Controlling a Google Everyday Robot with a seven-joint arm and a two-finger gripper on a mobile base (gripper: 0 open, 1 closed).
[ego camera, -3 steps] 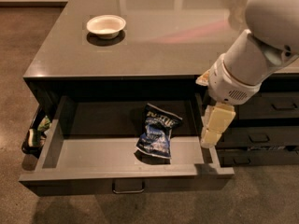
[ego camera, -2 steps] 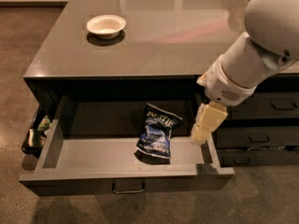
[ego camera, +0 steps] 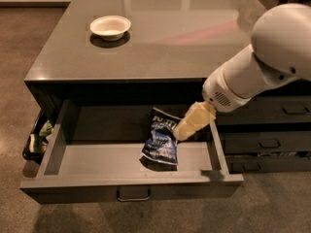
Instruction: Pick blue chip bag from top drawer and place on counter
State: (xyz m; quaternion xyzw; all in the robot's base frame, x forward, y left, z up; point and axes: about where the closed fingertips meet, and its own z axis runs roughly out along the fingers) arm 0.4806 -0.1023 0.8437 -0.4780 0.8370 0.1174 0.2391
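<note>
Hand [ego camera: 181,132] is low inside the open top drawer [ego camera: 53,149], rt side, tip at upper-rt edge of blue chip bag [ego camera: 162,142]; can't tell if it's gripping. Bag lies on drawer floor, mid-rt. 1 white bowl [ego camera: 110,25] on table [ego camera: 194,47].

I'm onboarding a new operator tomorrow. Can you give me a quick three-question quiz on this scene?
1. True or false: the blue chip bag lies on the counter.
2. What stands on the counter? A) white bowl B) mug C) plate
3. Where is the gripper?
Key: 1 false; 2 A; 3 inside the open top drawer, at the bag's upper right corner.
</note>
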